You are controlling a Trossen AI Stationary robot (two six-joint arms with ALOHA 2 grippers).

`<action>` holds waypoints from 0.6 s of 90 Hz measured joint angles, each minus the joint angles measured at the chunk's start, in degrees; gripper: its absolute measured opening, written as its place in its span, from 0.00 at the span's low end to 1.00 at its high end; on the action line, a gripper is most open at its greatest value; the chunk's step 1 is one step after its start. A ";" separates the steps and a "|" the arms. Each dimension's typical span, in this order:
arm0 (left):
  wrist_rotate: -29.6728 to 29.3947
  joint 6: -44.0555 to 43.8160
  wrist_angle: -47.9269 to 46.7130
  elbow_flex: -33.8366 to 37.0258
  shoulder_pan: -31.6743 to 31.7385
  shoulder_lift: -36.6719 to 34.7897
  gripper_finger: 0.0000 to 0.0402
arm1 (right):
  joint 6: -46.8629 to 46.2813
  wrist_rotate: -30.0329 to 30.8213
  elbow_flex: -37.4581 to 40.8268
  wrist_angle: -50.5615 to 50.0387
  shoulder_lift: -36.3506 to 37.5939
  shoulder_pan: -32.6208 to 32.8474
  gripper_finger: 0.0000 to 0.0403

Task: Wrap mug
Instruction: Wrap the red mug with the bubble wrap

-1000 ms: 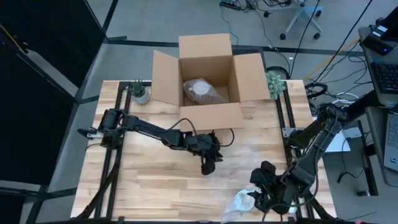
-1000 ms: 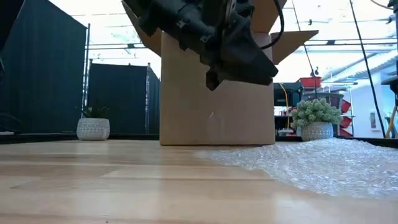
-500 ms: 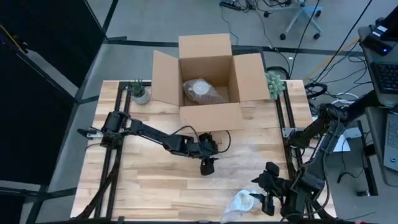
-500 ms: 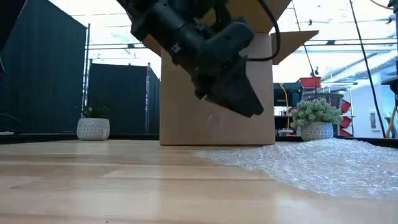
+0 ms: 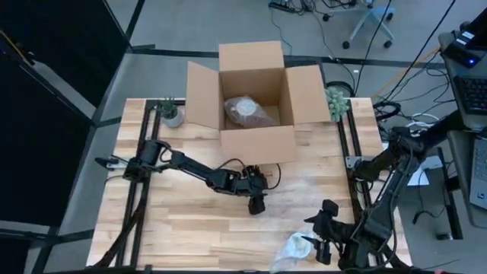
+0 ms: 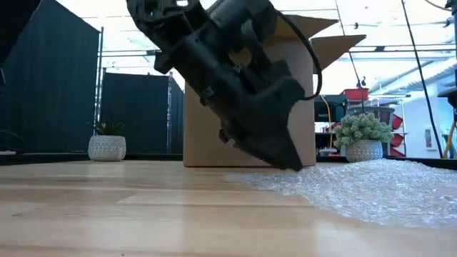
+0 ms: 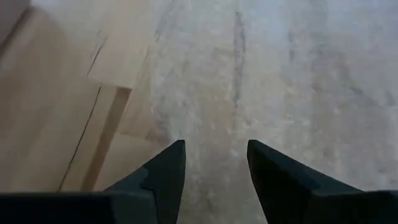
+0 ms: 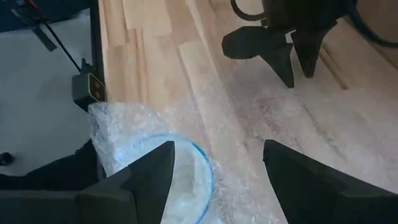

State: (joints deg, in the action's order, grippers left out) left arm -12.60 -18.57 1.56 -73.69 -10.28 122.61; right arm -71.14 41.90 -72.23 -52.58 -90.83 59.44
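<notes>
The mug [image 8: 184, 176] has a blue rim and lies half bundled in bubble wrap [image 5: 293, 247] at the table's near edge, right of centre. My right gripper [image 8: 217, 155] hangs open just right of the bundle [image 5: 319, 242], with its left finger over the mug in its wrist view. A flat sheet of bubble wrap [image 6: 357, 187] covers the table's right half. My left gripper [image 5: 256, 202] is open and tipped steeply down, its fingertips [image 6: 291, 164] at the sheet's left edge [image 7: 155, 118]. My left gripper comes slanting down from the table's left onto the left edge of the flat bubble wrap sheet [image 7: 211, 130]. The open fingers point at the sheet. I cannot tell whether they touch it.
An open cardboard box [image 5: 255, 99] stands at the far middle with a wrapped bundle [image 5: 245, 110] inside. Two small potted plants stand beside it, one at the far left [image 5: 171, 114] and one at the far right [image 5: 337, 101]. Bare wood lies on the table's left half [image 6: 107, 200].
My left gripper has come down toward the table and tipped further nose-down, ending at the sheet's left edge. My right gripper is still near the table's near edge, beside the bundled mug, which has stayed put.
</notes>
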 joint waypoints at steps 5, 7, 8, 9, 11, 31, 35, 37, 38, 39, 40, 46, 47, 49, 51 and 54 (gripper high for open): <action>-0.13 -0.43 1.03 -0.13 0.07 1.08 0.40 | -0.34 -0.03 0.00 0.10 -0.96 0.09 0.58; -0.27 -0.40 1.53 -0.14 0.07 1.44 0.39 | -0.53 0.06 0.00 0.13 -1.38 0.17 0.58; -0.36 -0.37 1.74 -0.16 0.07 1.57 0.39 | -0.64 0.09 0.00 0.13 -1.57 0.20 0.58; -0.42 -0.25 1.90 -0.19 0.07 1.68 0.38 | -0.80 0.07 0.00 0.11 -1.80 0.25 0.58; -0.44 0.09 2.14 -0.24 0.06 1.92 0.36 | -1.17 -0.03 0.00 0.16 -2.30 0.29 0.58; -0.15 0.96 2.38 -0.14 -0.28 1.56 0.03 | -5.01 -2.82 0.02 0.10 -5.85 1.51 0.58; -0.13 0.96 2.26 -0.03 -0.38 0.84 0.03 | -5.95 -3.31 0.02 0.07 -5.83 1.73 0.58; -0.15 0.97 1.91 0.02 -0.44 0.37 0.02 | -6.43 -3.32 0.02 0.06 -5.76 1.89 0.58; -0.16 0.98 1.74 0.05 -0.49 0.16 0.02 | -6.64 -3.31 0.02 0.04 -5.69 1.95 0.58; -0.17 0.98 1.58 0.10 -0.55 -0.05 0.02 | -6.87 -3.31 0.02 0.03 -5.65 1.98 0.58; -0.21 0.97 1.41 0.13 -0.59 -0.27 0.02 | -7.11 -3.32 0.02 0.02 -5.60 2.06 0.58; -0.37 0.98 1.06 0.11 -0.71 -1.89 0.01 | -8.12 -3.27 0.02 0.02 -5.15 2.57 0.58; -0.37 0.98 1.05 0.11 -0.75 -2.21 0.00 | -8.30 -3.27 0.02 0.02 -5.11 2.65 0.58; -0.37 0.98 1.22 0.09 -0.81 -2.85 0.00 | -8.69 -3.22 0.02 0.02 -5.04 2.85 0.58; -0.38 0.97 1.65 0.03 -0.88 -3.54 0.00 | -9.16 -3.17 0.02 -0.04 -5.02 3.06 0.58; -0.46 0.98 2.13 -0.09 -1.04 -4.72 0.00 | -9.77 -3.21 0.02 -0.23 -5.02 3.40 0.58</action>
State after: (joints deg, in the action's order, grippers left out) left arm -13.06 -17.59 3.70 -73.78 -11.32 117.88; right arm -80.91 38.69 -72.20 -52.81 -95.85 62.84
